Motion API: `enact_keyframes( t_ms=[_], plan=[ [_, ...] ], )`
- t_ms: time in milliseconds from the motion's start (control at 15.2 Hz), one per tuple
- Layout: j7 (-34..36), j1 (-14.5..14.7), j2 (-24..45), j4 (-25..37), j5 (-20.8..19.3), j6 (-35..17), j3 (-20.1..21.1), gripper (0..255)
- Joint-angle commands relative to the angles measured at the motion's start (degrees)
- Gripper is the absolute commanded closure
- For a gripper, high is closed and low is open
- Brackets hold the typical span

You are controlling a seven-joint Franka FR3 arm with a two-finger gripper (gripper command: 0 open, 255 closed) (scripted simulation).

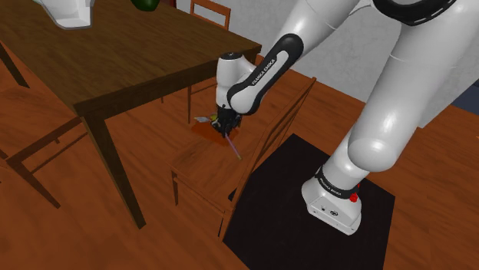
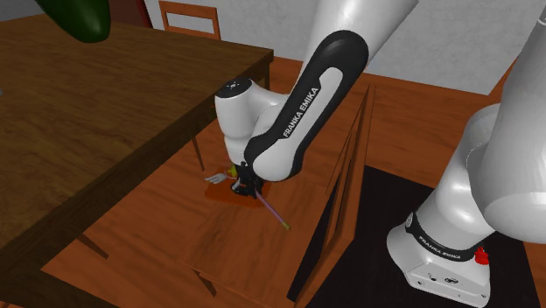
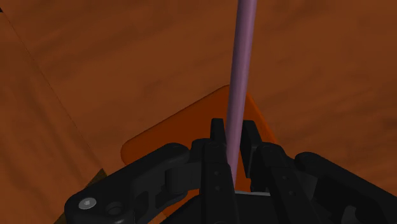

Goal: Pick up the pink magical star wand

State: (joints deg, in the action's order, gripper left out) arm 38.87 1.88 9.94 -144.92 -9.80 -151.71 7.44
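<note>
- Pink-mauve wand (image 3: pixel 243 76), a thin, straight, round rod, sits in the pinch of the all-black two-finger gripper (image 3: pixel 234 130). The fingers (image 3: pixel 216 149) close on the shaft from both sides, near one end.
- In the shoulder view the shaft juts from the gripper toward five o'clock and slopes down over a chair seat. I cannot tell whether the free tip rests on the wood.
- By its look the wand should be very light and stiff. The risk is not weight but the smooth, narrow, round shaft, which can roll or pivot between flat pads.
- With most of its length hanging beyond the grasp, it may swing on the way up. A hold nearer mid-shaft would balance better, and a firm squeeze and a slow, straight lift suit the present one.
- Under the gripper lies a flat orange-brown pad with rounded corners (image 3: pixel 178 124), which looks thin and is apart from the grasp.
- In the second exterior view a small grey and yellow piece (image 2: pixel 217 178) shows at ten o'clock from the gripper. It may be the star head, but I cannot tell; if so, that end is the more fragile one.
- All this sits on the brown wooden chair seat (image 1: pixel 196 172), with the slatted back (image 1: pixel 288 115) at three o'clock in the shoulder view.
- Farther off, a dark brown wooden table (image 1: pixel 115 69) stands at ten o'clock in that view.
</note>
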Motion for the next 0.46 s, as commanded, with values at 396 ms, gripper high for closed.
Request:
enact_keyframes(
  t_ms=[396],
  plan=[
    [-1.93,-0.28,-4.99,-0.01,2.43,4.87,0.77,255]
  ],
)
